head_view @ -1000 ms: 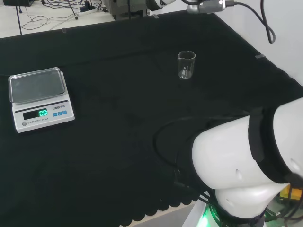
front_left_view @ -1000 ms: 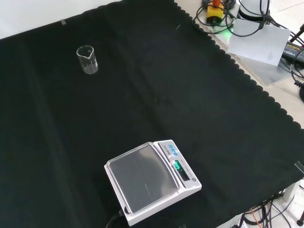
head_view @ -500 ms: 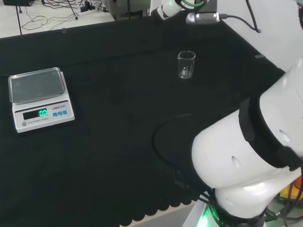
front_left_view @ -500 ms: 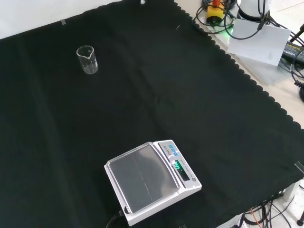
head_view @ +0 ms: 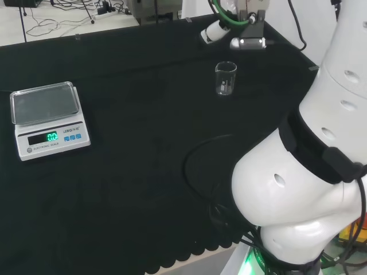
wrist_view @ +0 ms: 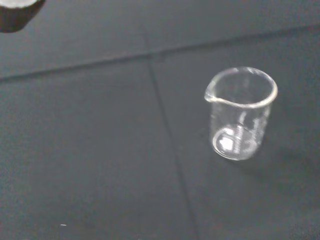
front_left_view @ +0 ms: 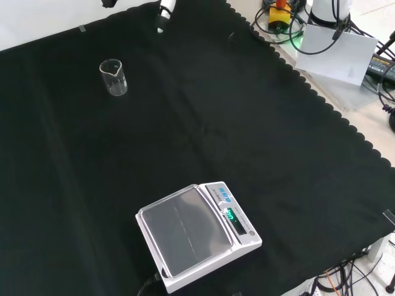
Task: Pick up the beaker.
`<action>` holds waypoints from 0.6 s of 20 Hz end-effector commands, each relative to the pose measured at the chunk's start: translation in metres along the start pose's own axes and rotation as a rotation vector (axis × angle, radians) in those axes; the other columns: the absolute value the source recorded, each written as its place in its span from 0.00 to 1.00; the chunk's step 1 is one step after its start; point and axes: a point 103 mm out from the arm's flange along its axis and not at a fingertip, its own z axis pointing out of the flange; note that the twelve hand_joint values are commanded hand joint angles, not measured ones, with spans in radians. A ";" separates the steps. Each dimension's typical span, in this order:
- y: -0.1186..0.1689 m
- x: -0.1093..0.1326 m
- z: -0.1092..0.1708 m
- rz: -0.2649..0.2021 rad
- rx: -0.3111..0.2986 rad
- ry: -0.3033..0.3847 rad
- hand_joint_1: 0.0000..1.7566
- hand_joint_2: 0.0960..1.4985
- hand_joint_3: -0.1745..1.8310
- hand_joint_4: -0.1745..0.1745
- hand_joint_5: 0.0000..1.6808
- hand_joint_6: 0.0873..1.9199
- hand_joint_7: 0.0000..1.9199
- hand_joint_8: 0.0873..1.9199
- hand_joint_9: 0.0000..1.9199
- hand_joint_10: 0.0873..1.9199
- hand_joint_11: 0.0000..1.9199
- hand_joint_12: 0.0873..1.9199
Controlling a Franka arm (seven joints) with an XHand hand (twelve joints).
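beaker point(head_view: 225, 78): we see it upright on the black cloth point(head_view: 143, 114), toward the far right part of the cloth in the head view; in the front view point(front_left_view: 113, 77) it sits near the far left corner. Clear glass, looks empty in the wrist view point(wrist_view: 242, 114), spout on its rim.

hand point(head_view: 213, 32): we see a white fingertip with a dark end poking out beyond the beaker in the head view, up off the cloth, near the far edge. In the front view point(front_left_view: 164, 10) the same finger comes in from the top edge, pointing down, to the right of the beaker. Apart from the beaker, not touching it.

fingers: we cannot tell whether they are straight or curled; too little of the hand shows. Nothing is held in what we can see.

arm point(head_view: 298, 166): big white links fill the right side of the head view, rising from the base at the near edge and reaching over toward the far right of the cloth.

scale point(head_view: 47, 119): white, with a lit green display, near the left edge of the cloth in the head view; near the front edge in the front view point(front_left_view: 196, 235). Well apart from the beaker, pan bare.
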 end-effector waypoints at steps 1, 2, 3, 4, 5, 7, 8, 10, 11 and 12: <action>0.072 -0.048 0.053 0.052 -0.009 0.019 0.36 0.44 0.20 0.53 0.06 0.00 0.04 0.34 0.04 0.43 0.00 0.50; 0.077 -0.050 0.059 0.055 -0.002 0.022 0.36 0.45 0.20 0.54 0.06 0.00 0.03 0.34 0.04 0.42 0.00 0.50; 0.081 -0.051 0.065 0.056 0.006 0.024 0.36 0.45 0.20 0.54 0.06 0.00 0.03 0.34 0.04 0.42 0.00 0.50; 0.086 -0.051 0.071 0.056 0.014 0.024 0.36 0.45 0.20 0.54 0.06 0.00 0.03 0.34 0.04 0.42 0.00 0.49; 0.091 -0.052 0.077 0.056 0.024 0.023 0.36 0.45 0.19 0.54 0.06 0.00 0.03 0.34 0.04 0.42 0.00 0.49; 0.101 -0.053 0.088 0.056 0.040 0.023 0.36 0.45 0.19 0.54 0.06 0.00 0.03 0.33 0.04 0.42 0.00 0.49; 0.106 -0.054 0.094 0.056 0.048 0.024 0.36 0.45 0.19 0.55 0.06 0.00 0.03 0.33 0.03 0.42 0.00 0.49; 0.115 -0.054 0.105 0.058 0.062 0.025 0.36 0.45 0.19 0.55 0.06 0.00 0.03 0.33 0.03 0.42 0.00 0.49; 0.119 -0.054 0.110 0.059 0.069 0.027 0.36 0.45 0.19 0.55 0.06 0.00 0.03 0.33 0.03 0.42 0.00 0.49; 0.122 -0.054 0.114 0.059 0.075 0.028 0.36 0.45 0.19 0.55 0.06 0.00 0.03 0.33 0.03 0.42 0.00 0.48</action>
